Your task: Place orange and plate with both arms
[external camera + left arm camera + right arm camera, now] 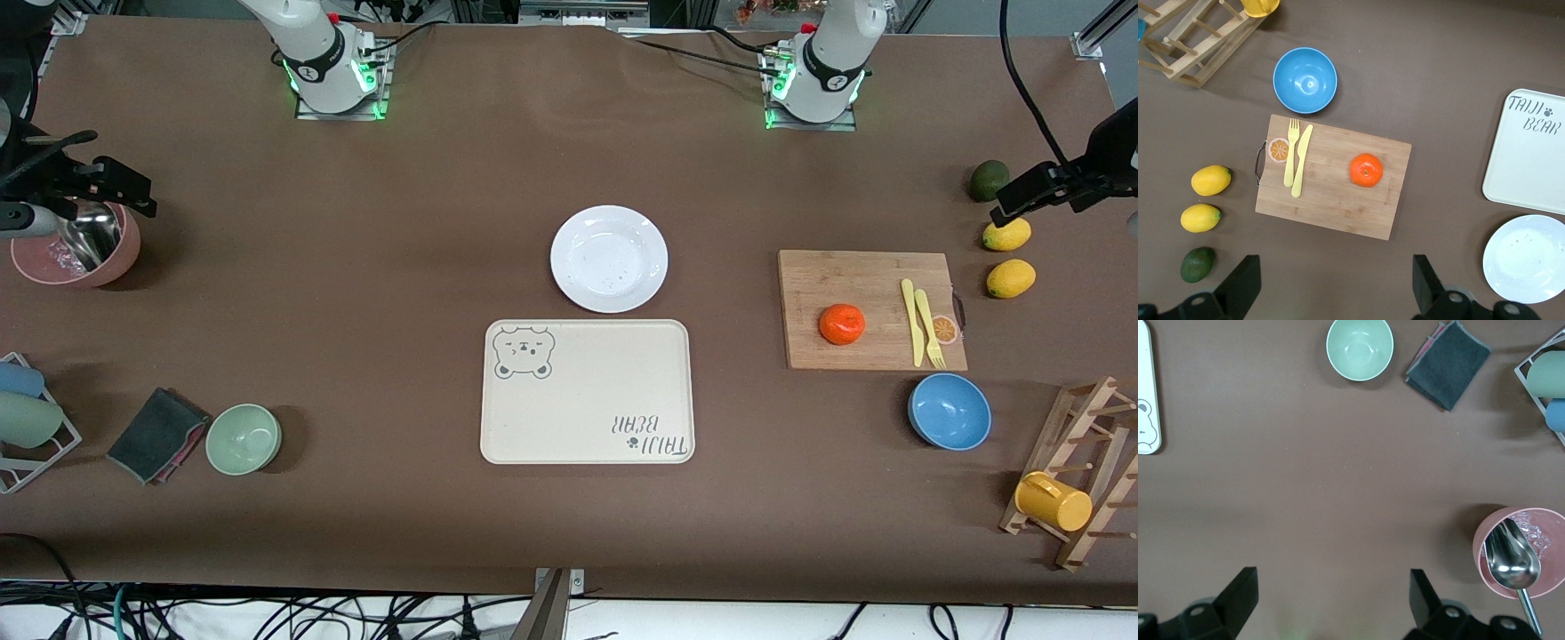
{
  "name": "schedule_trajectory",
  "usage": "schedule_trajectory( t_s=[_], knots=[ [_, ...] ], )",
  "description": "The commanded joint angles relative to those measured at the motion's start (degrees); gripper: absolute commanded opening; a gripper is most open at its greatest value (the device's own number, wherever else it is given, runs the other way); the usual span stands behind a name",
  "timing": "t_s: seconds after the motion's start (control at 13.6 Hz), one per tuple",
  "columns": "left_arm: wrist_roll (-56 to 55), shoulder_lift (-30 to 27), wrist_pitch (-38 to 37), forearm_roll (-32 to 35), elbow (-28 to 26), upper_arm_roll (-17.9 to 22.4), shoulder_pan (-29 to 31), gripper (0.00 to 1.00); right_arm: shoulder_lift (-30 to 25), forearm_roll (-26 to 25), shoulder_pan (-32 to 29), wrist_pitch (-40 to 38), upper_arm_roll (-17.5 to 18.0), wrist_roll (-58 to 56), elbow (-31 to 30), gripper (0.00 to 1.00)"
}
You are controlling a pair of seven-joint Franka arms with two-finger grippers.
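Orange: small round red-orange fruit (pixel 842 324) sits on the wooden cutting board (pixel 867 284); no long axis.
Plate: glossy white round plate (pixel 609 259) lies flat, face up, on the brown bench (pixel 400 249).
Left pincer (pixel 1338 293): spread wide, empty.
Right pincer (pixel 1331 607): spread wide, empty.

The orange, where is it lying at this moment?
The orange lies on the wooden cutting board, toward the left arm's end of the table, beside the yellow knife and fork.

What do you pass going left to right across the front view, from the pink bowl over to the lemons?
Pink bowl → cloth → green bowl → tray → orange → knife → fork → lemons.
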Motion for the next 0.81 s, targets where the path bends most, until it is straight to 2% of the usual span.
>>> schedule_trajectory(
  t_s=[0.0, 0.74],
  knots=[
    [1.04, 0.39, -1.08, -1.55, 1.46, 0.25, 0.27, 1.00, -0.27, -1.00, -0.42, 0.27, 0.66, 0.11, 0.11, 1.00],
    [1.04, 0.39, -1.08, -1.55, 1.63, 0.43, 0.27, 1.00, 0.16, -0.30, -0.86, 0.01, 0.40, 0.39, 0.02, 1.00]
  ],
)
